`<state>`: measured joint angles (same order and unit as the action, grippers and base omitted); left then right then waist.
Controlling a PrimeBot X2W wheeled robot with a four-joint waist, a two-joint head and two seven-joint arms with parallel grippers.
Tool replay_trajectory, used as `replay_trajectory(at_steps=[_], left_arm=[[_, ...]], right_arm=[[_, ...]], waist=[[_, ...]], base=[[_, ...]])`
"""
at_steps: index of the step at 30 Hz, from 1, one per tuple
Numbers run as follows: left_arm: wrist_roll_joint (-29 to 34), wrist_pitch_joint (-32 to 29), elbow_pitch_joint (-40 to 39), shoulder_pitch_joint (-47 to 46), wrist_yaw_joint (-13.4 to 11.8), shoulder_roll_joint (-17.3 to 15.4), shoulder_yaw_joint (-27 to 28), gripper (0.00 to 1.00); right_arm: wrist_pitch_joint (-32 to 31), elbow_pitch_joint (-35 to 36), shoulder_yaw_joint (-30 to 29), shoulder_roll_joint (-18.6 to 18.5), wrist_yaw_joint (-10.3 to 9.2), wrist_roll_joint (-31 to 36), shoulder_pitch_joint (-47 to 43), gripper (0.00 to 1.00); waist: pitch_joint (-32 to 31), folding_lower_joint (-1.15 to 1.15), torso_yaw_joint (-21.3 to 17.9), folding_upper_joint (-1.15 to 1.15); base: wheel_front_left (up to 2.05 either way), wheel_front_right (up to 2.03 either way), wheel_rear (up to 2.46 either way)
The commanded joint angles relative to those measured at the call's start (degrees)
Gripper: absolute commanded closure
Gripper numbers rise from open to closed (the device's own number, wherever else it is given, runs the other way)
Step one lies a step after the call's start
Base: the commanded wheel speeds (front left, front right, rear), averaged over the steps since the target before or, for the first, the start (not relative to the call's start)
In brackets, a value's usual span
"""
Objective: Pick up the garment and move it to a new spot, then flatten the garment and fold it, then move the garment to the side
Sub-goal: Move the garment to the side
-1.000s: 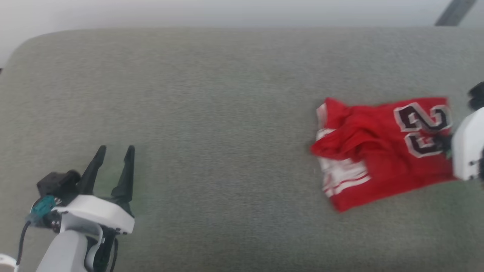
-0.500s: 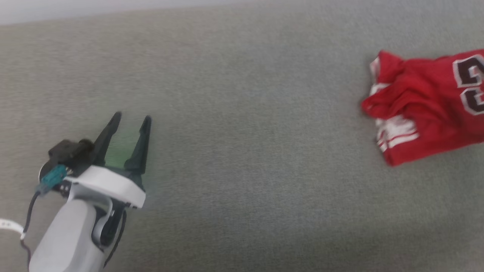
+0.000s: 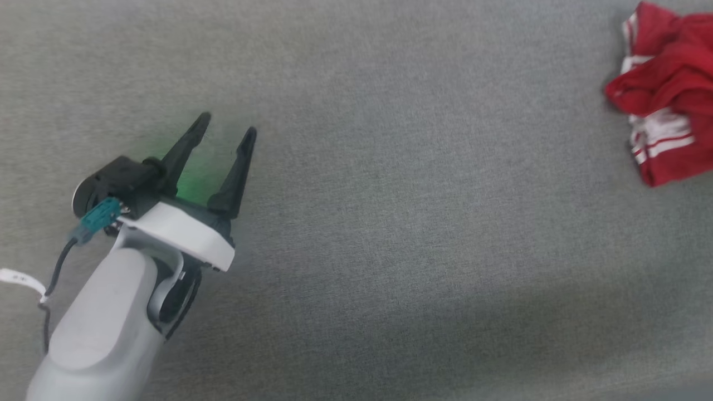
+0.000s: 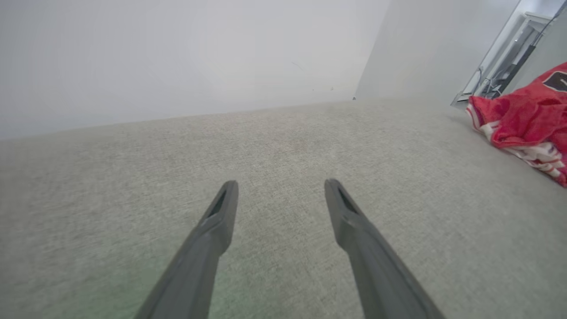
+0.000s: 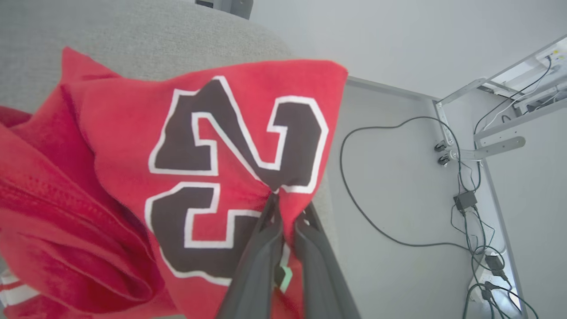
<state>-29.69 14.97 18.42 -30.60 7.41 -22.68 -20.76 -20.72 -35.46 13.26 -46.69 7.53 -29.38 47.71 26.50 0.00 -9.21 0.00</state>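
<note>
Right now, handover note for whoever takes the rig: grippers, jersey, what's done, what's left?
Left gripper: open, empty, above the grey padded surface.
Right gripper: shut on the garment, pinching it beside the number.
Garment: bunched in a rough fold at the surface's right end.
Done: the fold, it seems.
Left: probably set it aside and release.

Left pincer (image 3: pixel 228 123) spread wide, fingers (image 3: pixel 186 146) pointing up-right, pale forearm (image 3: pixel 106 328) angled from lower left. Right pincer (image 5: pixel 288 204) pinched tight on garment (image 5: pixel 110 133) fold.
</note>
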Motion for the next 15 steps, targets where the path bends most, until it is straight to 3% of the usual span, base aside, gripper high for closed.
replay_trajectory(at_steps=[1, 15], left_arm=[[-0.5, 0.1, -0.3, -1.3, 0.1, -0.3, -0.7, 0.0], [-1.2, -0.5, -0.6, -7.5, 0.1, -1.1, -6.8, 0.0]], right_arm=[[1.3, -0.9, -0.1, 0.0, -0.08, 1.0, 1.3, 1.0], [7.6, -10.1, 0.4, 4.2, -0.08, 7.8, 7.2, 1.0]], waist=[[1.5, 0.0, -0.7, 0.0], [6.9, 0.0, -0.3, 0.0]], base=[[0.0, 0.0, 0.0], [0.0, 0.0, 0.0]])
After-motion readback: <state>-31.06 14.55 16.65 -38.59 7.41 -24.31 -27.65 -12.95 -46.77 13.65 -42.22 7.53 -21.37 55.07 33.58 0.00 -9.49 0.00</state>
